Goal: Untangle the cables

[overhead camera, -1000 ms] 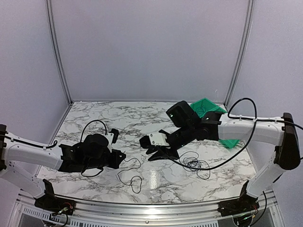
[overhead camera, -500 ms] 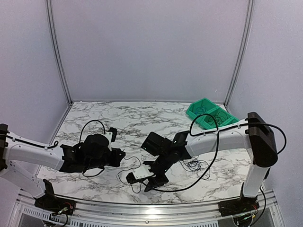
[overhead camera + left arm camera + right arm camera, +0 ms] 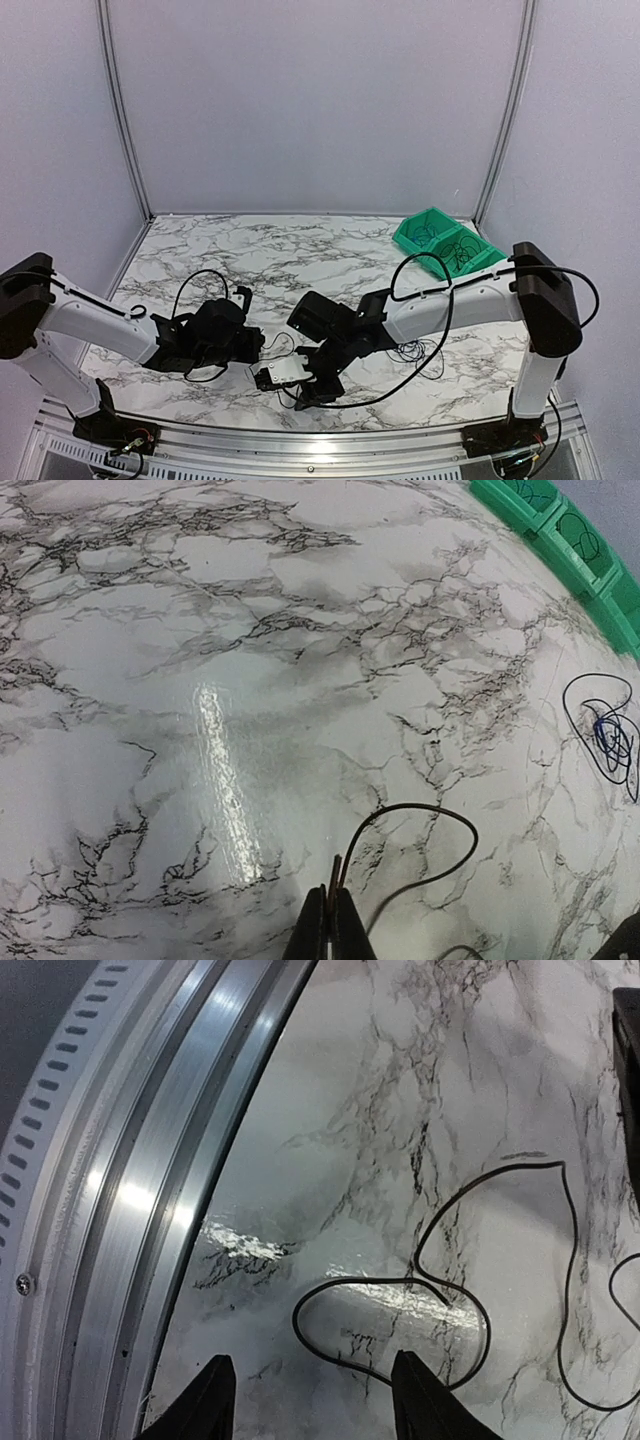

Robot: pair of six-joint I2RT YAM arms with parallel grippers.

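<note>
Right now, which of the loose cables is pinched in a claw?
The single black cable looping out of the shut left claw; the blue-and-black tangle lies apart, ungripped.

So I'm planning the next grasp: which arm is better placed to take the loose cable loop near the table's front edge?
Right, probably. The right hand hangs open just over the cable loop by the front rail; the left hand is shut on a black cable end.
</note>
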